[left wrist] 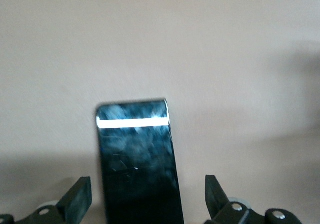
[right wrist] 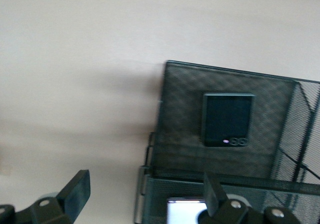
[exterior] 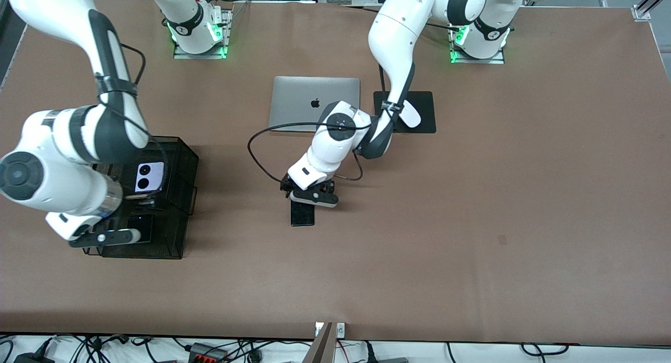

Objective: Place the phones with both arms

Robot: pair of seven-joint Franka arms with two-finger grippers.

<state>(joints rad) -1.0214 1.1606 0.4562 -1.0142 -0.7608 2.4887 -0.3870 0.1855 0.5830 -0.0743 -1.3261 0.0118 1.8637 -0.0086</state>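
The longer black slab phone point(exterior: 302, 214) lies flat on the brown table near its middle. My left gripper point(exterior: 310, 199) hangs low over the end of it that is farther from the front camera. In the left wrist view the slab point(left wrist: 136, 154) lies between the open fingers point(left wrist: 76, 199), with a gap on each side. My right gripper point(exterior: 107, 238) stands open over the black mesh rack point(exterior: 181, 158), holding nothing. The lilac-white phone point(exterior: 149, 177) lies on the rack's upper tier. The squarish black phone point(right wrist: 227, 119) lies on the lower tier.
A closed silver laptop point(exterior: 314, 103) lies between the two bases. Beside it, a black mouse pad point(exterior: 425, 116) carries a white mouse point(exterior: 411, 116), half hidden by the left arm. A black cable point(exterior: 257, 142) loops from the left wrist over the table.
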